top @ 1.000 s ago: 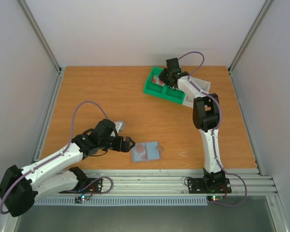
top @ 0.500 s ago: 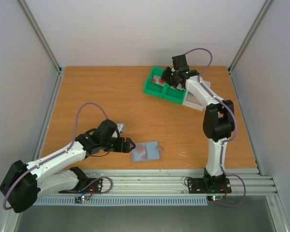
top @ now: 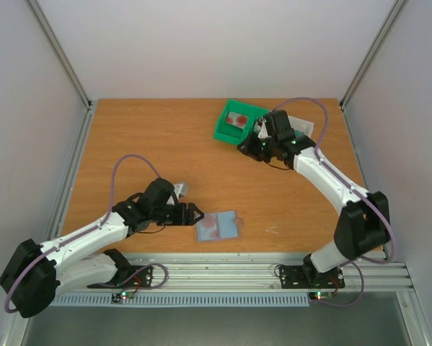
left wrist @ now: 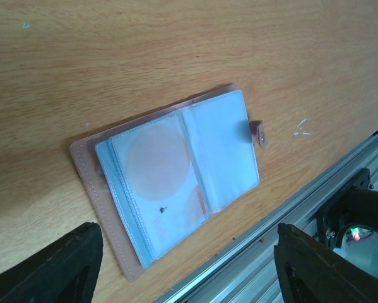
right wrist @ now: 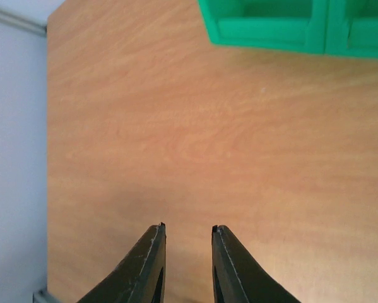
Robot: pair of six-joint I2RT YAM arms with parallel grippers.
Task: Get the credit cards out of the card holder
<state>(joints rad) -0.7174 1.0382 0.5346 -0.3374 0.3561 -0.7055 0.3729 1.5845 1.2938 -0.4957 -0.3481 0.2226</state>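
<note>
"blue-grey card holder (left wrist: 221, 151)?"
"lying open just ahead of the left gripper (top: 195, 213), whose jaws stand wide and empty — red-blotched card (left wrist: 156, 159) inside its sleeve."
"right gripper (right wrist: 189, 229)?"
"jaws a little apart, holding nothing — green tray (right wrist: 271, 30) far ahead."

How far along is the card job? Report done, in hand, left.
Done: one red-blotched card lies in the green tray. In hand: nothing; left end effector open beside the card holder, right end effector empty near the tray. Left: a red-circled card still sleeved in the holder.
</note>
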